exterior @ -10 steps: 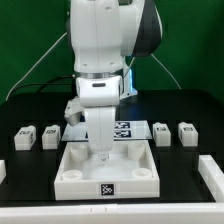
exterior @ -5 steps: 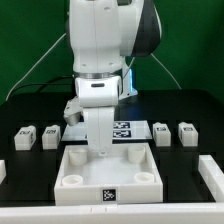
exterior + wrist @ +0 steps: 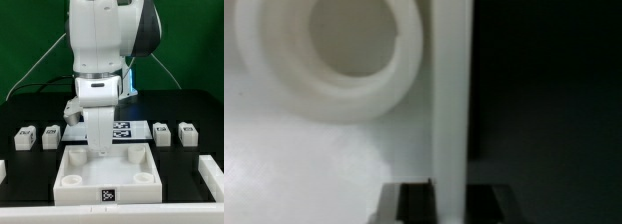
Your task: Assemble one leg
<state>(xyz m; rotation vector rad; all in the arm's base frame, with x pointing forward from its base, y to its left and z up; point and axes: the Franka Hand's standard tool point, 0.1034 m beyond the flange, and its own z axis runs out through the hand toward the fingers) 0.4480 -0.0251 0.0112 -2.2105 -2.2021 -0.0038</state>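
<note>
My gripper (image 3: pixel 100 153) is low at the far wall of the tray (image 3: pixel 132 188); it is clamped on the wall.

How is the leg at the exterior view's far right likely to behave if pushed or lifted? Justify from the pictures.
The leg looks like a squat, flat-based block, so it would probably slide rather than roll or tip. It appears to be rigid moulded plastic, so likely stiff and light. Its smooth white faces may be slippery on the black table.
</note>
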